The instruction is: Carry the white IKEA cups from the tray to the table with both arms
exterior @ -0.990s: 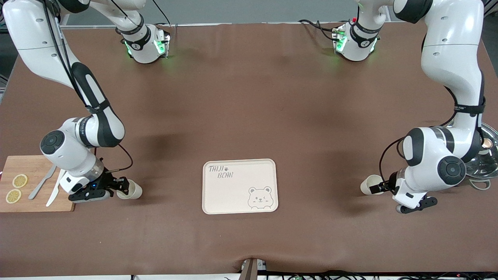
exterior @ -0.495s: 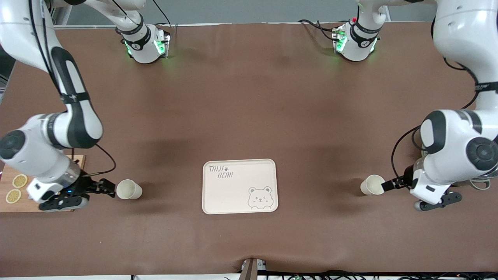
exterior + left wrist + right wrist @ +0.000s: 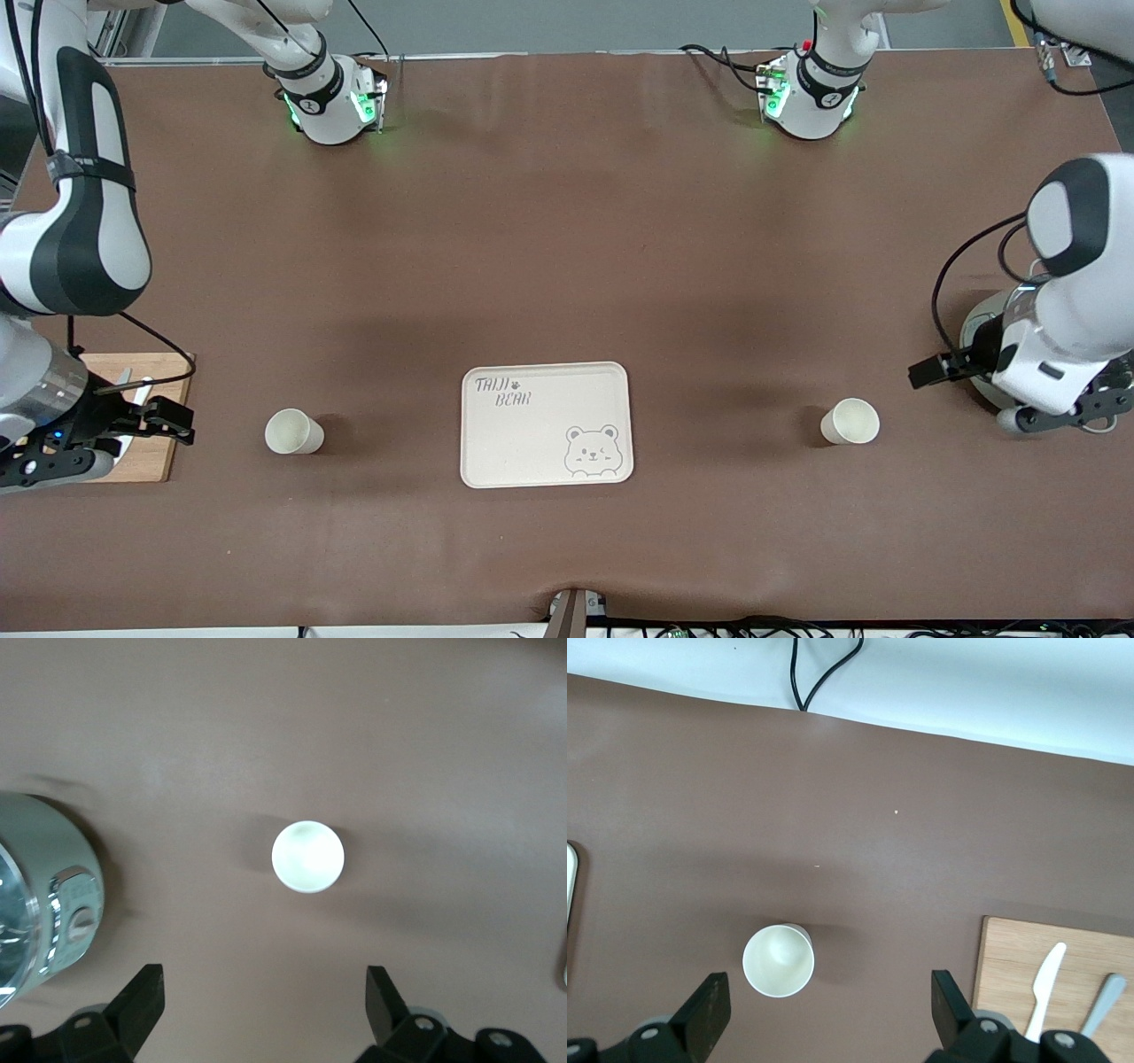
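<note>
Both tools are spread wide and hold nothing. Left tool (image 3: 921,374) hangs over the bench (image 3: 567,221) by a shiny pot (image 3: 40,890); right tool (image 3: 164,424) hangs over the wooden board (image 3: 146,461). Each cup (image 3: 293,431) (image 3: 850,421) stands upright on the bench, one at each side of the bare tray (image 3: 546,424). A low swing of an arm could tip a cup (they look light).

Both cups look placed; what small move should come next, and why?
Probably just retreat both arms to rest. The tray is bare, each cup stands upright on the table, and the left gripper and right gripper are open, holding nothing.
</note>
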Robot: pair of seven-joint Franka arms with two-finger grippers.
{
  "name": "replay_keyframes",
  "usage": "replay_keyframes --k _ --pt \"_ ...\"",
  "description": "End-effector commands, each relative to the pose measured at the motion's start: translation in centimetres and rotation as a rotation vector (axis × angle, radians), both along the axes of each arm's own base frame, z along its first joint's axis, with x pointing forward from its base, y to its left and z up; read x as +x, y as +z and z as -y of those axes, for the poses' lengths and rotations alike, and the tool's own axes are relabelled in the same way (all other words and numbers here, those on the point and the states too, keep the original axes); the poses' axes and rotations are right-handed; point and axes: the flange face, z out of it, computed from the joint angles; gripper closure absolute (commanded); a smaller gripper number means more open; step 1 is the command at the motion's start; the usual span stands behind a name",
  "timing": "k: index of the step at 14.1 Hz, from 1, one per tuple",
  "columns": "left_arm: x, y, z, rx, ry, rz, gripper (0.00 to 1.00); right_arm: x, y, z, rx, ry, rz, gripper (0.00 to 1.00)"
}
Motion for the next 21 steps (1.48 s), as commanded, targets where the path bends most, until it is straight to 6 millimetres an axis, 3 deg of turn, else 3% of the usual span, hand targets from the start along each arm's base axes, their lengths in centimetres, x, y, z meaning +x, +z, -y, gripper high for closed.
replay_keyframes --k 1,4,5,7,10,14,16,21 --pt "-2.8 4.8 0.4 0.006 -0.034 0.007 0.0 -0.8 3.3 -0.9 -0.025 0.021 0.017 0.0" --pt "-5.0 8.4 2.2 0.003 -0.066 0.015 0.0 -2.3 4.3 -0.9 -0.034 0.04 -0.057 0.0" --pt "-5.9 10.0 2.1 0.004 -0.07 0.028 0.0 -2.8 5.2 -1.0 -0.038 0.056 -0.064 0.0" --pt "-7.9 13.0 1.7 0.0 -0.123 0.034 0.0 -3.5 4.8 -0.5 -0.041 0.084 -0.125 0.0" --pt "-10.1 15.8 1.2 -0.002 -0.143 0.037 0.0 -4.4 5.6 0.1 -0.041 0.112 -0.154 0.0" --pt "-10.7 19.5 0.3 -0.028 -0.121 0.098 0.0 -4.2 5.2 0.2 -0.039 0.111 -0.154 0.0" --pt "-10.5 20.0 0.1 -0.023 -0.117 0.104 0.0 -4.2 5.3 0.4 -0.037 0.106 -0.153 0.0" --pt "-10.3 19.0 -0.1 -0.027 -0.115 0.063 0.0 -4.3 5.6 0.3 -0.003 0.048 -0.154 0.0"
